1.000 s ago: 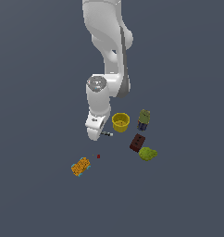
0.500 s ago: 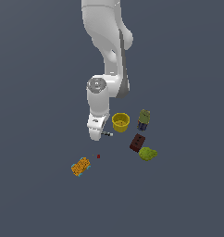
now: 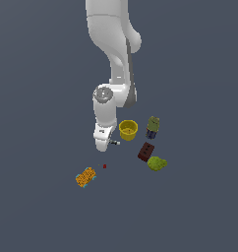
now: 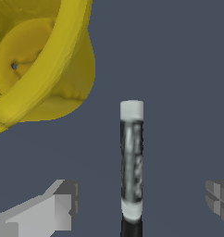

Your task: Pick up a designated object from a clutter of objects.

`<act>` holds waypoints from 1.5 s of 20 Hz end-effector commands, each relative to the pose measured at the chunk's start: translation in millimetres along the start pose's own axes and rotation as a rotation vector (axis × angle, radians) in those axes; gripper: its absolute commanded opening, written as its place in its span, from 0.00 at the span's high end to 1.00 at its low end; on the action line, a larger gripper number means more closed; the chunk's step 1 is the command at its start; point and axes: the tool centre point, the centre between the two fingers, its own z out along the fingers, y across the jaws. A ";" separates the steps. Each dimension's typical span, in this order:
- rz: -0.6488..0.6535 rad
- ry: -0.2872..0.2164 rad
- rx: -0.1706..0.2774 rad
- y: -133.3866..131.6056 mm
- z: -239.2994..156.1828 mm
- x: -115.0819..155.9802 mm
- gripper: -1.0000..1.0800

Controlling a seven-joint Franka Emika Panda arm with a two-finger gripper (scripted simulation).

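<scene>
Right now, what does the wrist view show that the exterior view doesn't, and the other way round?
Only the wrist view shows the two fingers spread wide apart on either side of the stick, not touching it, along with the stick's mottled grey body, white bands and black end. Only the exterior view shows the whole arm, the green-and-navy can, the dark brown block, the lumpy green item, the orange-and-teal block and a tiny red dot. Both show the yellow cup close beside the stick, and the bare grey floor.
</scene>
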 end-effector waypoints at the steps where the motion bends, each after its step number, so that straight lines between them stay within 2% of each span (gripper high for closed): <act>1: -0.001 0.000 0.001 -0.6 11.3 -0.1 0.04; 9: -0.003 0.000 0.000 -0.6 27.8 -0.1 0.04; 10: -0.003 0.000 0.000 -0.6 27.8 -0.1 1.00; 22: -0.003 0.000 0.000 -0.5 26.6 0.4 1.00; 30: -0.004 -0.001 0.001 4.1 2.7 15.5 1.00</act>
